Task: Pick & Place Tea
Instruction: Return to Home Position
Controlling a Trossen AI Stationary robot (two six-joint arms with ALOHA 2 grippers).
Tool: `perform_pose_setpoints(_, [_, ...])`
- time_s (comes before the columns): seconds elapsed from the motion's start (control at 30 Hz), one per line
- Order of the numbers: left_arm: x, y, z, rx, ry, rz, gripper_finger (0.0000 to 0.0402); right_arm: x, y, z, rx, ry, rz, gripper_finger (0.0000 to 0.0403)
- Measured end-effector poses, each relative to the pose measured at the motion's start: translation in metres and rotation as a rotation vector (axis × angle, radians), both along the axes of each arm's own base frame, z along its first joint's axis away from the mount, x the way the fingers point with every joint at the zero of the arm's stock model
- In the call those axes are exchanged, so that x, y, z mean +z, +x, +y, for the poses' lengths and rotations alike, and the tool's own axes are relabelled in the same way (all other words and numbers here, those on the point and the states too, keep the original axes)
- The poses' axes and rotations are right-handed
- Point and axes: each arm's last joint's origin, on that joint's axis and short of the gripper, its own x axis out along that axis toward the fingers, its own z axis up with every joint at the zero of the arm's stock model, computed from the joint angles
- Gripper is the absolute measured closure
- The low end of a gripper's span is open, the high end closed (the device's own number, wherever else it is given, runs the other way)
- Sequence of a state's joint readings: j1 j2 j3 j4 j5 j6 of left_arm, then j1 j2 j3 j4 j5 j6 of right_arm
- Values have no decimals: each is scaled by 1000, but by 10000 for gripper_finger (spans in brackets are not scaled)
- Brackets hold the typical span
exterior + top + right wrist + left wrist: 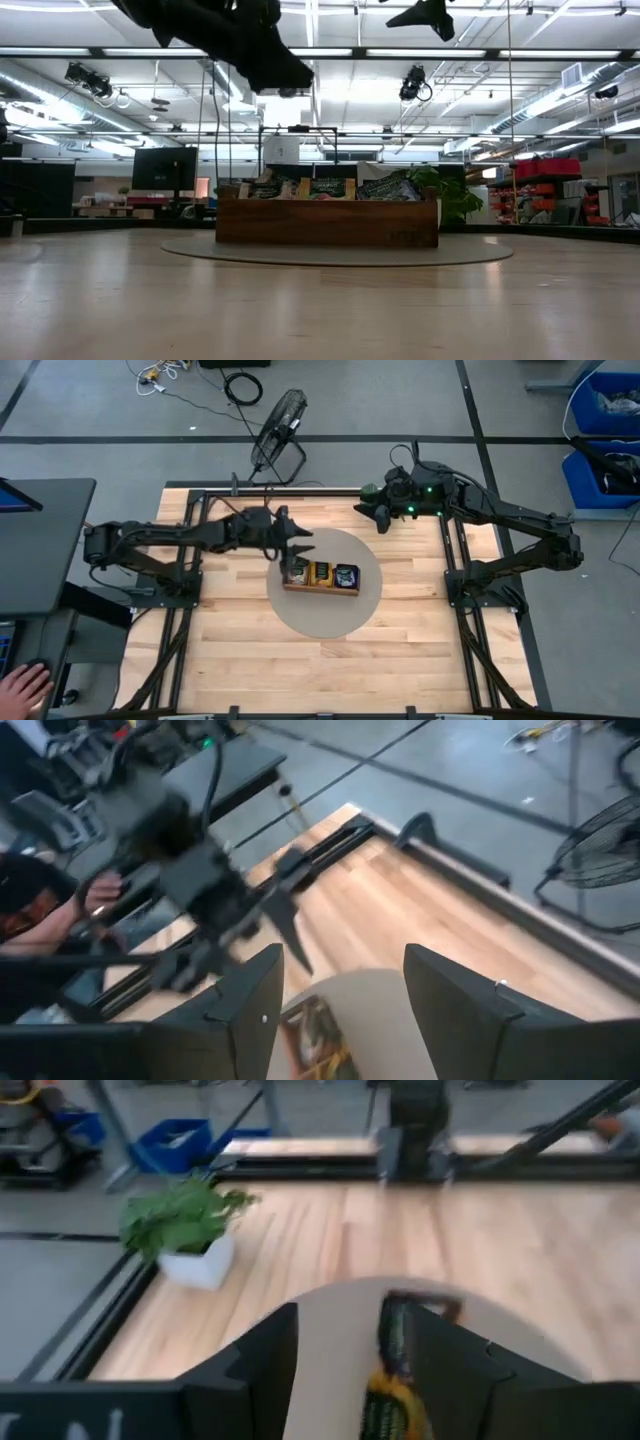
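Near tray (326,222) of tea (322,572), left tool (298,547) (fingers (250,1370) apart)

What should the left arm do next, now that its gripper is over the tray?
Probably lift the left gripper and draw it back toward its base. It hangs open and empty over the left end of the tray, the tea sits inside, and no loose packets show. The right gripper waits open near the far edge.

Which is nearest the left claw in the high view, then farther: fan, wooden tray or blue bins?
1. The wooden tray, mid-table, right beside the left claw.
2. The fan, on the floor past the table.
3. The blue bins, floor, far right.
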State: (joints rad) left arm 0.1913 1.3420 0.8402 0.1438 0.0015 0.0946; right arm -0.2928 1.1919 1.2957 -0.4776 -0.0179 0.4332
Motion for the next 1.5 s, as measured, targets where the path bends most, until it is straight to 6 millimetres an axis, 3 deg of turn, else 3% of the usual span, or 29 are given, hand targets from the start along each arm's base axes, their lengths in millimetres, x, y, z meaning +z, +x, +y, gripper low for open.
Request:
perform_pose_setpoints(0.23, [18,-13,16,4,-114,-51,284,-11,-2,16,136,16,130,214])
perform_pose_setpoints(0.33, [19,-17,17,22,-142,-32,342,-15,-1,29,192,15,181,271])
perform_pose_setpoints(0.43, [20,-19,15,-27,-191,-37,390,-18,-1,41,221,-12,219,356])
perform_pose_setpoints(0.5, [24,-18,11,-53,-211,-66,395,-19,-1,45,235,-29,234,390])
perform_pose_setpoints(0.67, [38,-28,4,-51,-234,-127,399,-22,-6,53,208,-49,287,397])
perform_pose_setpoints(0.8, [50,-54,-1,-17,-202,-221,399,-19,-21,56,157,-79,306,399])
perform_pose_setpoints(0.93, [50,-84,-8,3,-200,-351,400,-26,-41,59,120,-51,199,401])
perform_pose_setpoints(1.13, [27,-118,-19,2,-262,-494,400,-70,-66,63,40,64,-18,401])
perform_pose_setpoints(1.27, [-2,-132,-27,59,-318,-505,400,-93,-75,64,7,162,-106,402])
perform_pose_setpoints(1.5, [-42,-150,-41,115,-364,-654,401,-102,-78,64,-1,187,-130,402])
